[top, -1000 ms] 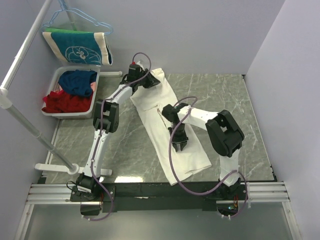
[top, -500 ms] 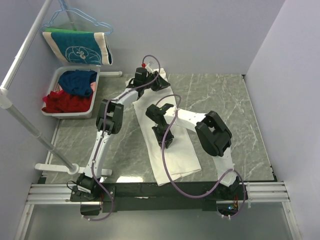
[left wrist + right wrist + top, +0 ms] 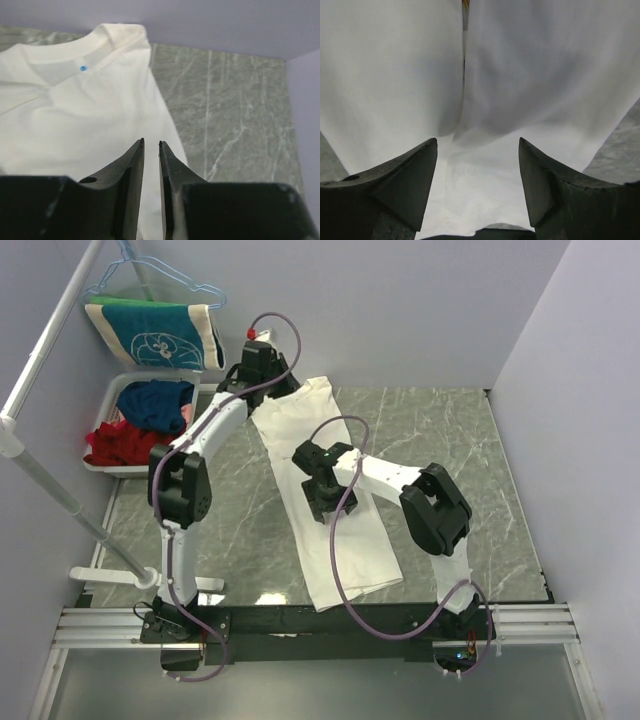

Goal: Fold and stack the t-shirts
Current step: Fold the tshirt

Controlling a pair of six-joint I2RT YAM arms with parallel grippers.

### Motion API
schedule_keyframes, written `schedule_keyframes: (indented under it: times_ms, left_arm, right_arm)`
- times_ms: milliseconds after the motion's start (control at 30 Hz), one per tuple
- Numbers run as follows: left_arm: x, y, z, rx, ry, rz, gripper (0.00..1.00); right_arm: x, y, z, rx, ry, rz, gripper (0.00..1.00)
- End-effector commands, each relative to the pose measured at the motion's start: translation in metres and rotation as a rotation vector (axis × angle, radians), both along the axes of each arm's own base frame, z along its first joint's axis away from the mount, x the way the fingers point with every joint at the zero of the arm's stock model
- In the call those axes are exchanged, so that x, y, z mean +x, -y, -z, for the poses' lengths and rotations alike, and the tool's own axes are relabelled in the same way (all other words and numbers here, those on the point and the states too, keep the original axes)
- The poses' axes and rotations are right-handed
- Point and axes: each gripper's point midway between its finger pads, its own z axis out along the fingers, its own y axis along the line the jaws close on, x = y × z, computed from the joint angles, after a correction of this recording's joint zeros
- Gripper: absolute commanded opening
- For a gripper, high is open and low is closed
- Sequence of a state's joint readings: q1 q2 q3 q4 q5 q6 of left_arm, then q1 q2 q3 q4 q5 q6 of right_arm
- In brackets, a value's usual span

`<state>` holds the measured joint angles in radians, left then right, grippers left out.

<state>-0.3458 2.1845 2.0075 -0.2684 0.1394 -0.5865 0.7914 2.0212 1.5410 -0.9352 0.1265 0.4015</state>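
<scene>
Marble table (image 3: 450,440) carries the t-shirt (image 3: 350,540) as a long narrow strip from eleven o'clock to six. My right gripper (image 3: 477,142) has just sprung wide over its middle, letting go. My left gripper (image 3: 151,143), barely parted and empty, hangs near the collar (image 3: 75,52). Lengthwise fold laid, I judge.
</scene>
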Motion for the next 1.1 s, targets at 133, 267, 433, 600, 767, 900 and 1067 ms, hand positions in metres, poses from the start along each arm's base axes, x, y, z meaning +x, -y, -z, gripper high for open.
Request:
schedule_keyframes:
  times_ms: [133,267,433,600,767,900,1067]
  left_arm:
    - [-0.068,-0.049,0.022,0.146,-0.128,-0.101,0.23]
    - [-0.094,-0.064,0.008,0.143,-0.131,-0.144,0.22]
    - [-0.126,-0.092,0.009,0.182,-0.18,-0.242,0.22]
    - [-0.161,-0.113,-0.002,0.206,-0.185,-0.291,0.25]
    - [-0.19,-0.119,-0.005,0.192,-0.181,-0.281,0.27]
    - [-0.216,-0.119,0.009,0.177,-0.255,-0.268,0.27]
    - [-0.244,-0.119,0.016,0.165,-0.273,-0.242,0.28]
  right_arm:
    - [0.022,-0.021,0.026,0.038,0.018,-0.073,0.73]
    - [0.013,-0.029,0.037,0.076,-0.035,-0.041,0.7]
    - [0.014,-0.066,0.049,0.181,-0.115,0.068,0.64]
    - [0.025,-0.124,0.05,0.25,-0.145,0.111,0.61]
    - [0.038,-0.163,0.035,0.36,-0.122,0.143,0.58]
    - [0.044,-0.147,-0.01,0.357,-0.007,0.149,0.57]
    - [0.037,-0.098,-0.049,0.31,0.145,0.151,0.58]
